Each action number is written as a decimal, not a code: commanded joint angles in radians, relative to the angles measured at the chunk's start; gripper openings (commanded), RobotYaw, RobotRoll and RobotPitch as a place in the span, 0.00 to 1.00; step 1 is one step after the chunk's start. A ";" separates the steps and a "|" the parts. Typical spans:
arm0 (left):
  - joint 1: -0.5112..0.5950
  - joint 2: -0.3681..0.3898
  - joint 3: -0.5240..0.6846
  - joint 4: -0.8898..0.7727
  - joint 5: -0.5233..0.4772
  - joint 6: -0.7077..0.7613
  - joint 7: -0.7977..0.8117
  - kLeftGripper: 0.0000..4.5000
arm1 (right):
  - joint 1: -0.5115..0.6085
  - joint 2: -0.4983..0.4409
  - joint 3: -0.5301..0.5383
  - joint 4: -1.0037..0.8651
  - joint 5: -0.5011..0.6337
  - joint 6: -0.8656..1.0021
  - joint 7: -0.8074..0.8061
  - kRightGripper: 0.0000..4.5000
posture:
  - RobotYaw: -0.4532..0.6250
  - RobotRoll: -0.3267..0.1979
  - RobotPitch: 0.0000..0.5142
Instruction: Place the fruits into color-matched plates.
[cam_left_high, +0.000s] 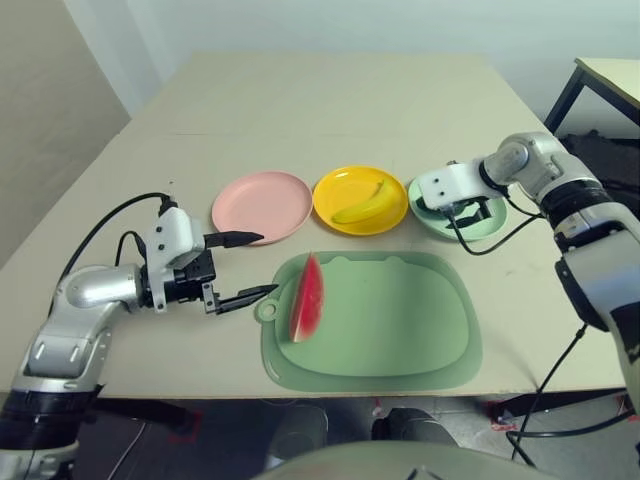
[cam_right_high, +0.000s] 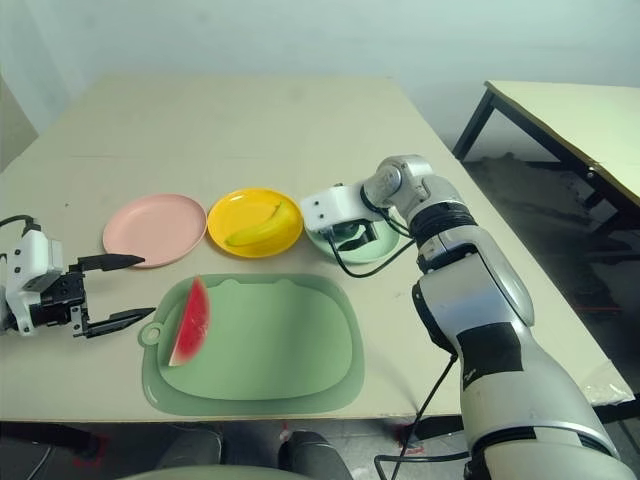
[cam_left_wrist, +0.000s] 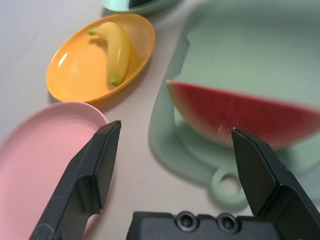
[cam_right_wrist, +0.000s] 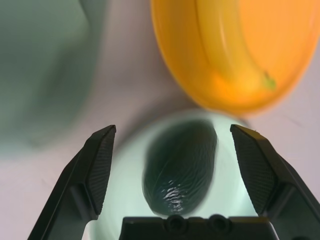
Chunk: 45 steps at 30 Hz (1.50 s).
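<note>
Left eye view shows three plates in a row across the table (cam_left_high: 330, 100): the pink plate (cam_left_high: 262, 205) on the robot's left, the yellow plate (cam_left_high: 360, 199) in the middle, the mint green plate (cam_left_high: 492, 222) on the right. The banana (cam_left_high: 362, 205) lies inside the yellow plate, its long axis running diagonally, one end toward the far right rim and the other toward the near left. The watermelon wedge (cam_left_high: 307, 297) rests on the left part of the pale green cutting mat (cam_left_high: 400, 325), near the mat's ring handle; its long axis runs from far to near, the red flesh is in view. The left gripper (cam_left_high: 251, 265) is low over the table just left of the mat, its two fingers spread wide and holding nothing, pointing toward the wedge, with one fingertip over the near rim of the pink plate. The right gripper (cam_right_wrist: 172, 150) hangs over the mint green plate with its fingers spread apart. In the right wrist view the avocado (cam_right_wrist: 181, 165) lies in this plate between the fingers and apart from them, its long axis along the fingers' direction.
</note>
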 joint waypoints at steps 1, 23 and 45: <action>-0.055 0.010 -0.082 0.075 0.091 -0.163 -0.061 1.00 | 0.136 -0.047 -0.082 -0.324 0.165 0.326 0.116 0.99 | 0.62 0.62 0.01; -0.397 -0.088 -0.368 0.316 0.138 -0.475 -0.315 1.00 | 1.023 0.037 -0.281 -1.128 0.538 0.552 -0.308 0.99 | 0.53 0.62 0.00; -0.600 -0.159 -0.626 0.560 0.219 -0.580 -0.377 1.00 | 1.043 0.050 -0.251 -1.000 0.525 0.302 -0.408 0.99 | 0.48 0.62 0.00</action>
